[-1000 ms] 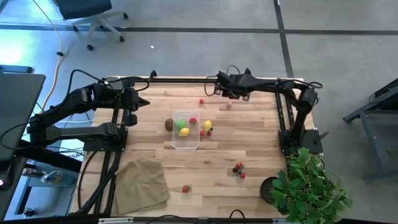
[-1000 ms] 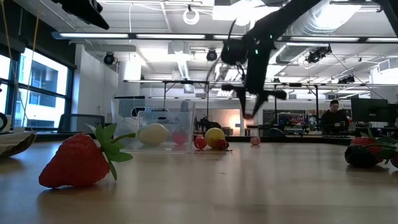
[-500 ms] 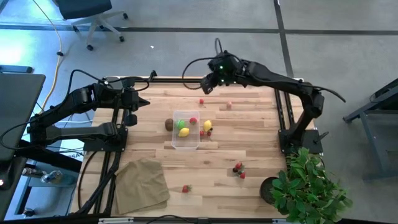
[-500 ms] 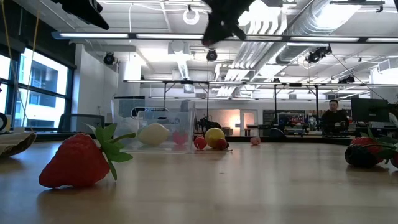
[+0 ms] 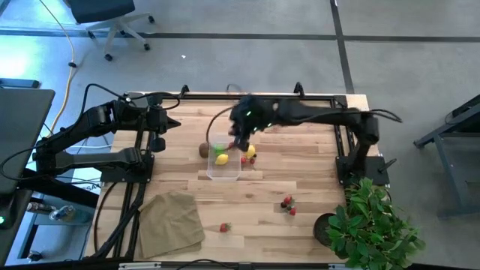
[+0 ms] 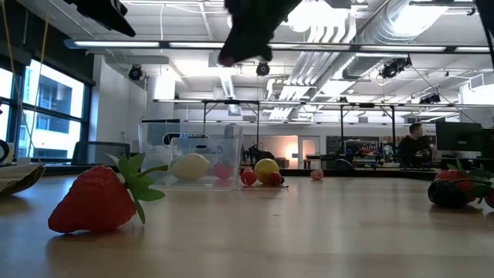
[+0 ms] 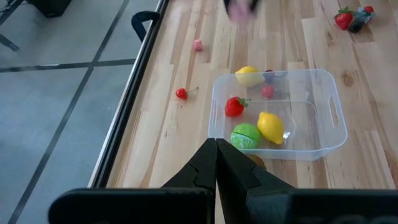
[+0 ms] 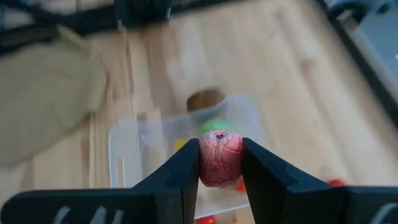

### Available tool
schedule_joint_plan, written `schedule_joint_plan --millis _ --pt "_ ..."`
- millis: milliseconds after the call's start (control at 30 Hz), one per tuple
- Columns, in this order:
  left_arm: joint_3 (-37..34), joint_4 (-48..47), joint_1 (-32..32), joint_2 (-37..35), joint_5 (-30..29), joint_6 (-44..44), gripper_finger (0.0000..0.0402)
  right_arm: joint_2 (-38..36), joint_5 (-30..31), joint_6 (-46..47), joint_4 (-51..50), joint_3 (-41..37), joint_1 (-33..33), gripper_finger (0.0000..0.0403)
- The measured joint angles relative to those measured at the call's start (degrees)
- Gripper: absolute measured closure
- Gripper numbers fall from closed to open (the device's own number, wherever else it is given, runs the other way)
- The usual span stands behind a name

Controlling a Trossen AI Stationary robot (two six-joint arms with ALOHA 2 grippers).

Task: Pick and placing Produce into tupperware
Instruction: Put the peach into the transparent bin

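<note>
The right wrist view best shows what the right gripper [image 8: 219, 163] carries: its fingers pinch a pinkish-red wrinkled fruit [image 8: 219, 158] from both sides, directly above the tupperware [image 8: 124, 146]. From the high view the same gripper [image 5: 238, 135] is a dark blur over the tub's [image 5: 225, 174] far edge, the fruit hidden. The left wrist view looks into the tub [image 7: 333, 106] and shows a strawberry [image 7: 234, 106], a green ball [image 7: 245, 135] and a yellow lemon [image 7: 271, 127] inside, and a small pink berry [image 7: 267, 91] just outside; the left gripper's [image 7: 216, 149] fingers are pressed together, parked at the desk's far left. The low view shows a large strawberry [image 6: 96, 200] on the near desk [image 6: 309, 232], and an office with ceiling pipes behind. A brown kiwi [image 5: 203, 150] lies just left of the tub. A tan cloth [image 5: 171, 222] and potted plant [image 5: 371, 225] sit near.
</note>
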Motion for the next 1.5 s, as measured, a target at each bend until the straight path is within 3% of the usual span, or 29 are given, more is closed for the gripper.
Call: schedule_joint_plan --millis 300,667,1500 --pt "0.0 0.0 0.02 0.0 0.0 0.02 0.0401 11.22 -3.92 -1.8 0.38 -0.09 2.83 0.0307" --pt "0.0 0.01 0.01 -0.01 0.0 0.01 0.0401 17.55 -4.29 -3.0 0.63 0.22 3.88 0.0307" --pt "0.0 0.0 0.02 -0.02 -0.02 0.02 0.0401 20.69 -1.92 -6.8 0.98 0.22 3.85 0.0303"
